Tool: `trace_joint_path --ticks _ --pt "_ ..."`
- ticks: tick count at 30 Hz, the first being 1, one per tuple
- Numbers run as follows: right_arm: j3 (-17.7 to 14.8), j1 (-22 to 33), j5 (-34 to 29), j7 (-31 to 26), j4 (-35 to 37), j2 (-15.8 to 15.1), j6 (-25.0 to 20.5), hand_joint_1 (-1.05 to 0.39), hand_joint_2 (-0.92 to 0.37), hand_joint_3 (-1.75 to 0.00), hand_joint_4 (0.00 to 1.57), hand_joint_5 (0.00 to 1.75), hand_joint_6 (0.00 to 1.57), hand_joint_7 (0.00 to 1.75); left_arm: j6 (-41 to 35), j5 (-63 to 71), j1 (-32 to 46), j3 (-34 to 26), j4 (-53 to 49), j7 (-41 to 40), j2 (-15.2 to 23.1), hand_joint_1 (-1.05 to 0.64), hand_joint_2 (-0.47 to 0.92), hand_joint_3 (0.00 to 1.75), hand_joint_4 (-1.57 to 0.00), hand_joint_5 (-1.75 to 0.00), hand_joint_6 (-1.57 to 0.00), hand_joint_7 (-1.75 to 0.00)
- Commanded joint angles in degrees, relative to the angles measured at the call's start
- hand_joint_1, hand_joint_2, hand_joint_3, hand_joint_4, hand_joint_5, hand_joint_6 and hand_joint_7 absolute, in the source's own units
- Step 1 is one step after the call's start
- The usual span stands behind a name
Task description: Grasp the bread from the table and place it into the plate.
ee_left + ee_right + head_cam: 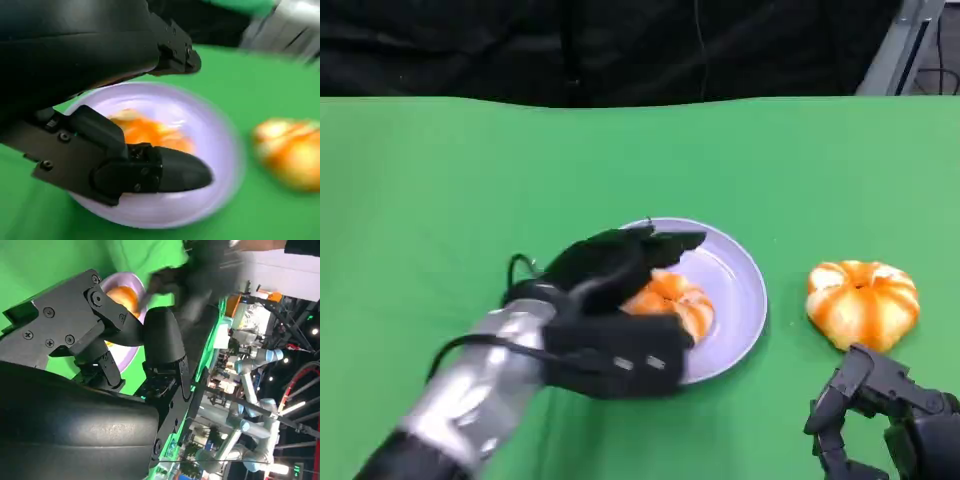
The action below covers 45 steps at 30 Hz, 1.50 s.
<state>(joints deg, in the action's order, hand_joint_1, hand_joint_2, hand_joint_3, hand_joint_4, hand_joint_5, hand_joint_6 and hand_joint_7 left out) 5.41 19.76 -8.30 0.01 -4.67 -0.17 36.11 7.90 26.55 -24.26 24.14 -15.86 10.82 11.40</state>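
Observation:
An orange-and-white striped bread (672,302) lies in the lilac plate (745,270) at the middle of the green table. My left hand (610,300) hovers over the plate's near-left side, its fingers arched above the bread. In the left wrist view the left hand (90,45) has fingers and thumb apart, and the blurred bread (150,132) sits on the plate (220,150) between them. I see no firm contact. A second similar bread (863,302) rests on the table to the plate's right. My right hand (890,420) stays low at the near right, holding nothing.
The green table (440,200) ends at a dark backdrop along its far edge. The second bread (290,150) lies close beside the plate. Behind my right hand (125,365), the right wrist view catches the plate (116,279) and the blurred left hand (200,265).

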Motion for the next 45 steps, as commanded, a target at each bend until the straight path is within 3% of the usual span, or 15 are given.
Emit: trace_joint_path --ticks 1,4,7,11,12,13,14,15,17,25,26,27,29,30,45 --pt "0.01 0.13 0.19 -0.31 -0.03 -0.28 0.65 -0.12 -0.54 -1.17 0.82 1.75 0.75 1.55 -0.75 -4.03 2.8 -3.43 4.79 3.65 2.65 -0.45 0.92 0.09 -0.38 -0.1 -0.46 -0.05" --pt "0.03 0.12 0.19 -0.34 -0.02 -0.3 0.66 -0.12 -0.54 -1.17 0.82 1.75 0.75 1.55 -1.09 -4.15 3.04 -3.64 5.36 4.18 2.67 -0.44 0.92 0.09 -0.38 -0.1 -0.47 -0.05" --pt "-0.33 -0.2 0.53 -0.13 0.7 -0.75 0.94 -0.12 -0.54 -1.17 0.82 1.75 0.75 1.55 -1.43 -16.76 12.11 -10.56 15.01 6.97 2.16 -0.07 0.92 0.27 -0.76 -0.28 -0.65 -0.12" --pt "-0.43 -0.27 0.57 -0.04 0.89 -0.75 1.09 -0.13 -0.54 -1.17 0.82 1.75 0.75 1.55 -2.62 -19.02 13.8 -11.65 17.63 8.09 2.24 0.01 0.92 0.31 -0.83 -0.32 -0.69 -0.12" --pt "-0.38 -0.26 0.72 0.03 0.78 -0.7 0.74 -0.13 -0.54 -1.17 0.82 1.75 0.75 1.55 -6.56 -24.63 16.73 -14.51 22.4 9.11 1.97 0.01 0.92 0.31 -0.84 -0.32 -0.69 -0.12" --pt "-0.36 -0.3 0.61 0.01 0.76 -0.71 0.54 -0.13 -0.53 -1.17 0.82 1.75 0.75 1.55 -10.44 -30.28 19.55 -17.3 26.9 10.07 1.8 0.09 0.84 0.64 -0.8 -0.74 -0.82 -0.22" --pt "-0.36 -0.33 0.46 -0.02 0.73 -0.73 0.4 -0.13 -0.53 -1.16 0.82 1.75 0.75 1.55 -13.5 -34.59 21.73 -19.45 30.42 10.74 1.8 0.14 0.75 0.96 -0.69 -1.28 -0.91 -0.42" --pt "-0.37 -0.34 0.33 -0.04 0.71 -0.74 0.33 -0.13 -0.53 -1.16 0.82 1.75 0.76 1.55 -15.72 -37.25 23.03 -20.73 32.75 11.13 1.9 0.15 0.71 1.08 -0.66 -1.48 -0.88 -0.64" --pt "-0.4 -0.34 0.22 -0.05 0.69 -0.74 0.33 -0.14 -0.53 -1.16 0.82 1.75 0.76 1.55 -17.93 -38.72 23.59 -21.32 34.53 11.23 2.27 0.16 0.67 1.19 -0.63 -1.64 -0.8 -0.91" --pt "-0.39 -0.34 0.21 -0.06 0.69 -0.75 0.32 -0.14 -0.53 -1.16 0.82 1.75 0.75 1.55 -20.51 -39.5 23.77 -21.7 36.21 11.21 2.5 0.16 0.66 1.21 -0.63 -1.69 -0.76 -1.01" --pt "-0.4 -0.28 0.08 -0.12 0.44 -0.71 0.15 -0.14 -0.53 -1.16 0.82 1.75 0.75 1.55 -23.67 -48.18 27.97 -26.06 37.86 15.21 3.67 0.16 0.66 1.21 -0.63 -1.69 -0.76 -1.02" --pt "-0.4 -0.24 -0.02 -0.17 0.25 -0.68 0.02 -0.13 -0.54 -1.16 0.82 1.75 0.75 1.55 -26.19 -54.88 31.13 -29.41 39.15 18.23 4.61 0.13 0.63 1.34 -0.88 -1.72 -0.85 -1.43" --pt "-0.49 -0.37 0.27 0.03 -0.02 -0.78 -0.17 -0.13 -0.54 -1.16 0.82 1.75 0.76 1.55 -29.29 -63.56 36.73 -33.56 41.04 22.23 5.89 0.14 0.62 1.4 -1.06 -1.74 -0.92 -1.68" --pt "-0.57 -0.48 0.36 0.13 -0.03 -0.89 -0.24 -0.12 -0.54 -1.17 0.82 1.75 0.76 1.55 -30.01 -65.1 37.8 -34.09 41.2 22.84 6.16 0.15 0.62 1.41 -1.09 -1.74 -0.94 -1.71" --pt "-0.78 -0.72 2.09 1.24 0.81 -1.95 -0.49 -0.12 -0.53 -1.18 0.82 1.75 0.75 1.55 -29.32 -67.36 41.32 -34.89 37.73 26.02 6.44 0.14 0.65 1.55 -1.19 -1.75 -1.03 -1.75"
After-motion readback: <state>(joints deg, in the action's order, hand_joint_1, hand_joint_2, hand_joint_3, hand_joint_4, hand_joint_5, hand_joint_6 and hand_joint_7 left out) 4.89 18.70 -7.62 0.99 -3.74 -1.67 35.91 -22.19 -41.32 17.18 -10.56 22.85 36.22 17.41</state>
